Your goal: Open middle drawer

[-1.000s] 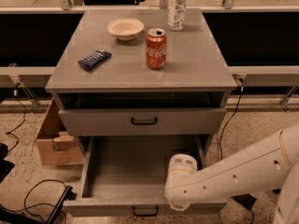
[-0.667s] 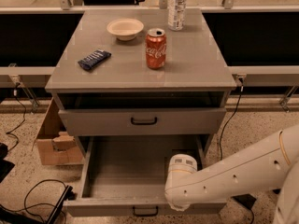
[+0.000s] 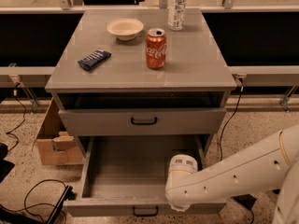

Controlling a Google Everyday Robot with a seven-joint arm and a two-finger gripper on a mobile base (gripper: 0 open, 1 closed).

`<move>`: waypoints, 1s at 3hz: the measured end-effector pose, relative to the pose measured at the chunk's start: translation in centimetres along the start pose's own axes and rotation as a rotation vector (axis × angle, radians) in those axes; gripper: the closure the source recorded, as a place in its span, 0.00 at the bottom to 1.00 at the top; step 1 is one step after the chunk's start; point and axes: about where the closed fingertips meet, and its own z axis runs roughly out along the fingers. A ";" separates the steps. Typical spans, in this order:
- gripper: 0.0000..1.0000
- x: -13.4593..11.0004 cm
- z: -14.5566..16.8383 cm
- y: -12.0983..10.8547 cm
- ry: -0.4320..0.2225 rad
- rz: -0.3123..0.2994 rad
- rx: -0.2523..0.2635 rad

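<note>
The middle drawer (image 3: 105,208), at 6 o'clock, is shown pulled well out, unchanged over the last second; opening is judged done. The gripper (image 3: 180,202) is held at its front rim, 5 o'clock; its grasp cannot be told.

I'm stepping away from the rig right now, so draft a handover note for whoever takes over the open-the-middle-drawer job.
Gripper: low at the front right corner of the middle drawer, with the arm reaching in from the right.
Middle drawer: pulled well out, grey inside showing.
Done: the drawer looks open.
Left: probably only backing the arm away, minding the drawer front.
Note: the top drawer sits slightly ajar; a soda can stands on the cabinet top.
</note>
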 end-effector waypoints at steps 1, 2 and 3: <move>0.14 0.0 0.0 0.1 0.001 0.000 -0.001; 0.00 0.1 0.1 0.1 0.001 -0.001 -0.002; 0.00 0.1 0.1 0.1 0.001 -0.001 -0.002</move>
